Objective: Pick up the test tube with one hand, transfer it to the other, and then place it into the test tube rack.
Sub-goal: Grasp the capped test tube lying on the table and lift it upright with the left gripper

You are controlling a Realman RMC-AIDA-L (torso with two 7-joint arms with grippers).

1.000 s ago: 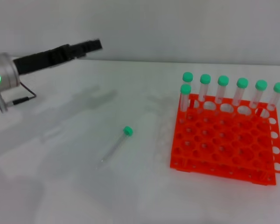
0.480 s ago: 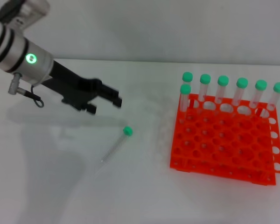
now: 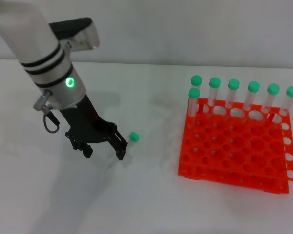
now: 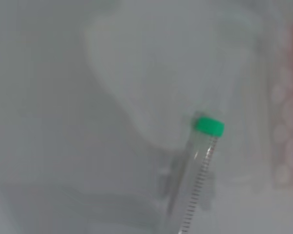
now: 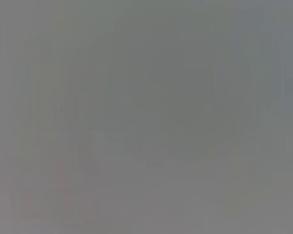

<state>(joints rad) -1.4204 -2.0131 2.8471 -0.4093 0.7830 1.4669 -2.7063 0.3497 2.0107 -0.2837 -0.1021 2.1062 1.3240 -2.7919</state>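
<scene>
I see my left gripper (image 3: 103,147) with its black fingers (image 3: 120,151) spread apart, released, poised over the body of the test tube (image 3: 132,137). The tube lies flat on the white table (image 3: 151,204), its green cap just beside the fingers. The orange test tube rack (image 3: 234,151) stands well apart toward my right, with seven capped tubes (image 3: 233,92) upright along its far edge.

One orange test tube rack (image 3: 234,151). Seven green-capped test tubes standing upright in rack (image 3: 233,93). One more green-capped test tube (image 3: 132,137) lying loose on white table (image 3: 151,204). Eight tubes altogether. One black gripper (image 3: 103,147) in view, on left arm.
</scene>
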